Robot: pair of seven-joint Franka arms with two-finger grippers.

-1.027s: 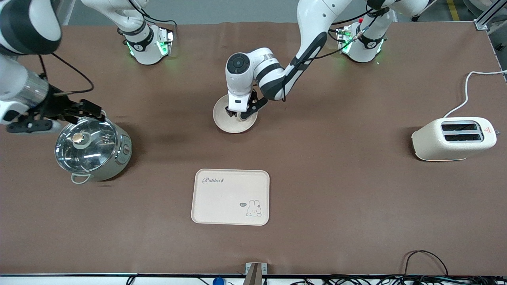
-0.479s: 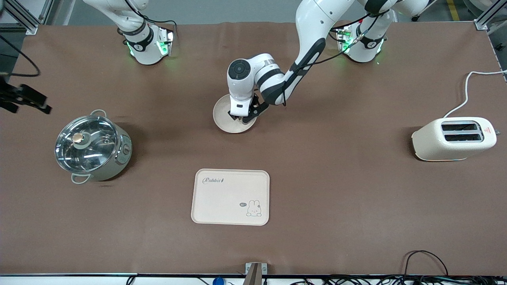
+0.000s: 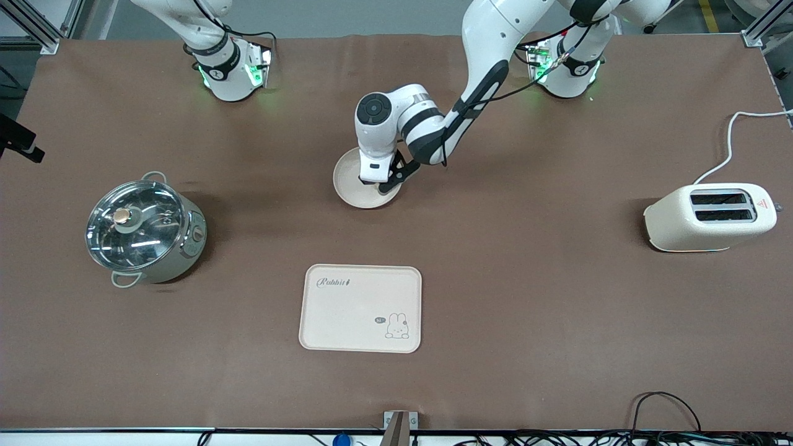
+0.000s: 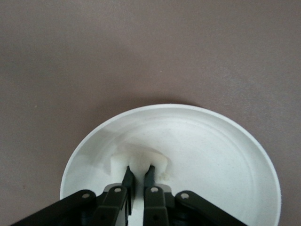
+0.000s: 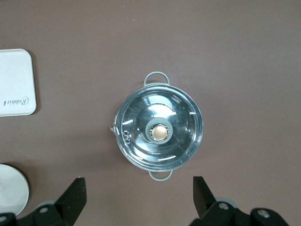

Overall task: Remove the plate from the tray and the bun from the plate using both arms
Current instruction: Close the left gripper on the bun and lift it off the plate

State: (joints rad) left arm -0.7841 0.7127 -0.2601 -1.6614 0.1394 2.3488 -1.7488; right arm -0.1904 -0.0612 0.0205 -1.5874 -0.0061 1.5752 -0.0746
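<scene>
The round cream-white plate [image 3: 356, 186] is at the table's middle, between the two arm bases and the tray. My left gripper [image 3: 373, 183] is down on it, closing on the bun; in the left wrist view [image 4: 138, 170] the black fingers pinch the small white bun inside the plate [image 4: 211, 155]. The plate still rests on the table. My right gripper [image 5: 138, 186] is open and empty, high above the lidded pot [image 5: 160, 132], and barely shows at the edge of the front view [image 3: 21, 145]. The bun is in the left wrist view.
A steel pot with a glass lid [image 3: 144, 229] stands toward the right arm's end. A cream rabbit tray [image 3: 360, 308] lies nearer the front camera than the plate. A cream toaster [image 3: 709, 217] with a cable stands toward the left arm's end.
My right arm has risen and drawn away from the pot toward the table's end, almost out of the front view. My left gripper stays on the plate, its wrist shifted slightly.
</scene>
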